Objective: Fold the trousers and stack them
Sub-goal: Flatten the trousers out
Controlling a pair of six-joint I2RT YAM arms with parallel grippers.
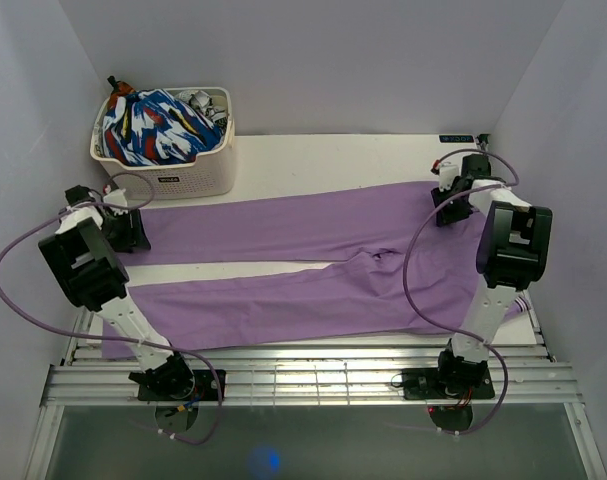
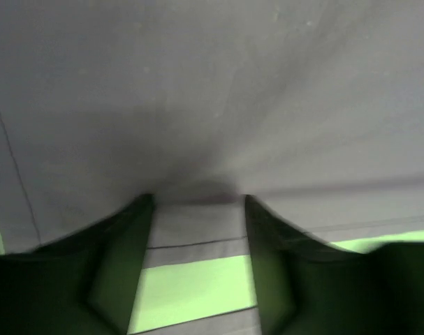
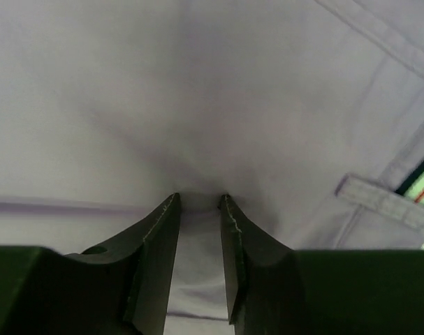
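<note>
Nearest the arm bases, ribbed metal rails (image 1: 313, 378) run along the table's front edge. Just beyond them lies the near leg of the trousers (image 1: 283, 300), a soft, matte lilac cloth spread flat with shallow creases. Its two long legs reach away to the left of the right gripper (image 3: 198, 197), and the waist end sits under and around that gripper.

In the right wrist view, its two dark wedge-shaped fingers (image 3: 156, 251) stand slightly apart over a ridge of the trousers' cloth. Folds fan outward from the tips. To the right of them a sewn flap (image 3: 386, 199) and a striped waistband edge (image 3: 418, 183) show.

The left gripper (image 2: 195, 199) rests at the cuff end of the far leg. Its fingers are set wider, and cloth gathers in a shadowed pucker at the tips. Whether they actually clamp the fabric cannot be told.

Beyond the left gripper, on the smooth white table (image 1: 323, 160), a cream plastic basket (image 1: 198, 182) with slotted walls holds a crumpled blue, white and red patterned garment (image 1: 155, 130).
</note>
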